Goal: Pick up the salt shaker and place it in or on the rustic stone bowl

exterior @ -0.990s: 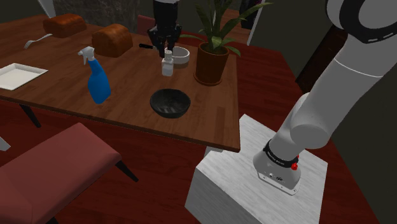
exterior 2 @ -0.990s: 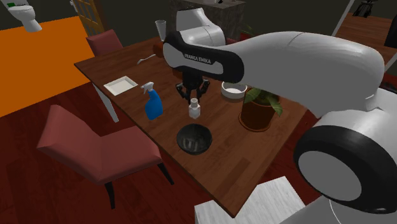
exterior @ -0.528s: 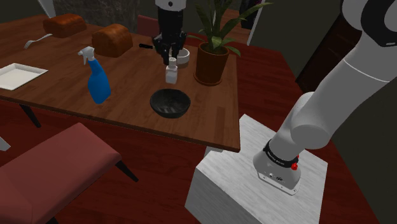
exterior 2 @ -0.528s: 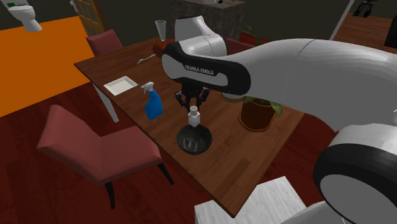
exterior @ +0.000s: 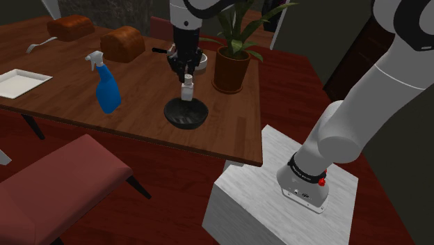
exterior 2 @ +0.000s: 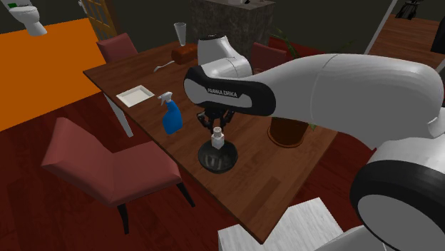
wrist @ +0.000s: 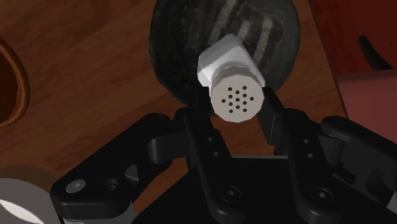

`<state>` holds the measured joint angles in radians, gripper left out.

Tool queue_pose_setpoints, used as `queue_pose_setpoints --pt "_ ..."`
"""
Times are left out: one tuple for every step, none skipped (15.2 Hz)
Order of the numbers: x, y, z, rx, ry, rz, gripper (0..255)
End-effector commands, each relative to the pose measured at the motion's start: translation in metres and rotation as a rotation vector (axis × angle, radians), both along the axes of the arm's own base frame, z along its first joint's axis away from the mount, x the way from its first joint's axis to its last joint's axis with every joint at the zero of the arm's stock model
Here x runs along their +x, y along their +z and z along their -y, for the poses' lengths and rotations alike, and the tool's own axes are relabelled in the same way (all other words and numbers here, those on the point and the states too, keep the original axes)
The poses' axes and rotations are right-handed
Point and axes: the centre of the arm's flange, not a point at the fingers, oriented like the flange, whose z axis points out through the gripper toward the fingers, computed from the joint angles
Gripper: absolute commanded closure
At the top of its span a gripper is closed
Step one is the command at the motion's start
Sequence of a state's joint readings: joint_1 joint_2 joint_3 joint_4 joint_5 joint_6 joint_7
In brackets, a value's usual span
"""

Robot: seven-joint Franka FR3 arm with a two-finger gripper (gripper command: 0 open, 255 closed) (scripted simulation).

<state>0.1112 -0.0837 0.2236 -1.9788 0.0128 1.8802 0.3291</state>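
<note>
The white salt shaker (exterior: 186, 89) (exterior 2: 217, 138) (wrist: 230, 77) hangs upright just above the dark stone bowl (exterior: 186, 113) (exterior 2: 217, 157) (wrist: 191, 51) on the wooden table. My black gripper (exterior: 185, 78) (exterior 2: 217, 129) (wrist: 236, 105) is shut on the shaker's cap end. In the wrist view the shaker's perforated top faces the camera, clasped between the two fingers (wrist: 195, 127), with the bowl directly beyond it.
A blue spray bottle (exterior: 106, 83) stands toward the shoulder view's left of the bowl. A potted plant (exterior: 231, 61) and a white bowl (exterior: 200, 62) sit behind it. Two bread loaves (exterior: 122, 43) and a white tray (exterior: 19, 82) lie farther left. A red chair (exterior: 59, 188) stands by the table's front edge.
My gripper has carried the salt shaker from beside the white bowl toward the table's front, ending just above the stone bowl and lower than before.
</note>
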Motion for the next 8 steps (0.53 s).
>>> queue_pose_setpoints --pt "0.001 -0.011 0.0 0.0 0.0 0.0 255" --pt "0.001 -0.016 0.0 0.0 0.0 0.0 255" --pt "0.001 -0.021 0.0 0.0 0.0 0.0 255" --pt "0.001 -0.027 0.0 0.0 0.0 0.0 255" --pt "0.001 -0.032 0.0 0.0 0.0 0.0 255" --pt "0.001 -0.037 0.0 0.0 0.0 0.0 255" --pt "0.001 -0.042 0.0 0.0 0.0 0.0 255" --pt "0.001 -0.048 0.0 0.0 0.0 0.0 255"
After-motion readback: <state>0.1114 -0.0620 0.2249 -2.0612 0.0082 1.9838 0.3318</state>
